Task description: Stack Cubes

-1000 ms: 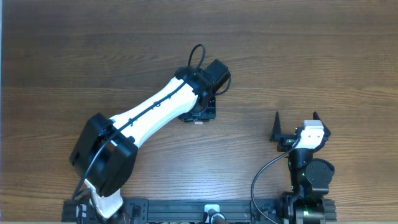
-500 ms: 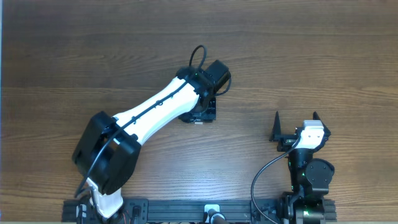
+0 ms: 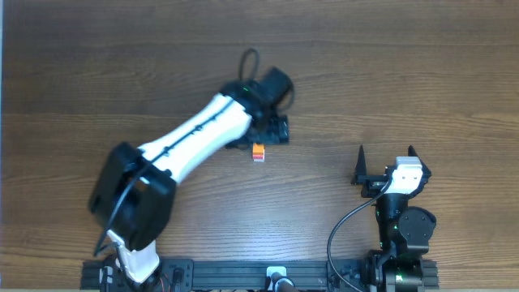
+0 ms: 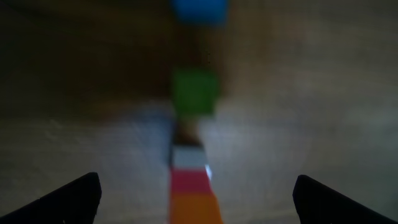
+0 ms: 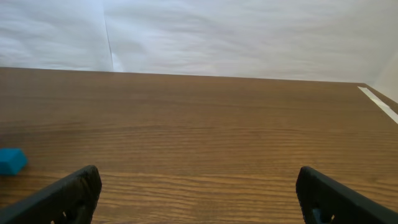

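Wooden tabletop point(image 3: 422, 65) holds the orange-topped stack point(image 3: 258, 152) just below the wide-open left gripper point(image 4: 196, 186), placing apparently done, so fetching the green cube point(image 4: 194, 92) looks next, while the right gripper point(image 3: 386, 154) sits spread, well apart.

Cube stack point(image 3: 258, 152) stands mid-table point(image 3: 405, 65), with left gripper point(image 3: 278, 130) above it, on its far side. Beyond stack, in one line: near loose cube point(image 4: 194, 92), then far loose cube point(image 4: 199, 9). Right gripper point(image 3: 386, 154) well apart to the right, close to its base.
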Robot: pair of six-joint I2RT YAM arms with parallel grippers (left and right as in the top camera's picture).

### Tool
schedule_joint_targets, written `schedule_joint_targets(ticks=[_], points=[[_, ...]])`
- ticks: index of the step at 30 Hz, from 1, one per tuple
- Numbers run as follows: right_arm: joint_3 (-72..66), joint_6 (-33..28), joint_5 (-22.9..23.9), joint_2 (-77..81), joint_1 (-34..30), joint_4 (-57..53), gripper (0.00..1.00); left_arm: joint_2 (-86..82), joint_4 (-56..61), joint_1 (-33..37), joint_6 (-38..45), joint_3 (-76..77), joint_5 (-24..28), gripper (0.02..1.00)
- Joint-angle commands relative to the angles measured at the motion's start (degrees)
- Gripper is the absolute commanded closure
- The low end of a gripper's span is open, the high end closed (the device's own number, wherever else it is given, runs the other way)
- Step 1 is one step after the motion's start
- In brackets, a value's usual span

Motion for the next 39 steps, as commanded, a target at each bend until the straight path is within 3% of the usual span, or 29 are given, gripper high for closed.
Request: schedule_joint_targets(ticks=[1, 7, 13, 16, 29, 33, 39], points=[[-0.31, -0.02, -0.48, -0.46, 0.04, -0.11, 0.009, -7.5, 2.36, 8.85, -1.18, 0.5, -1.36, 0.023], [-0.31, -0.02, -0.48, -0.46, 0.04, -0.13, 0.009, -16.83, 1.55, 17.64, 1.33, 0.48, -4.87, 0.025], [-0.31, -0.02, -0.48, -0.46, 0.04, -0.13, 0.007, -31.43, 1.62, 19.04, 5.25, -0.92, -13.05, 0.023], [-0.31, -0.02, -0.48, -0.46, 0.04, -0.13, 0.007, -39.41, 2.49, 19.91, 5.68, -4.22, -13.84, 0.027], [-0.31, -0.02, -0.48, -0.46, 0.04, -0.11, 0.009, -78.09, 15.85, 38.4, 27.58, -30.99, 0.57, 0.062], [-0.31, -0.02, -0.48, -0.46, 0.04, -0.13, 0.007, -88.11, 20.06, 41.31, 33.62, -39.74, 3.43, 0.064], [-0.31, -0.02, -0.48, -0.46, 0.04, -0.13, 0.007, -97.02, 31.61, 41.75, 35.04, -53.86, 9.03, 0.023]])
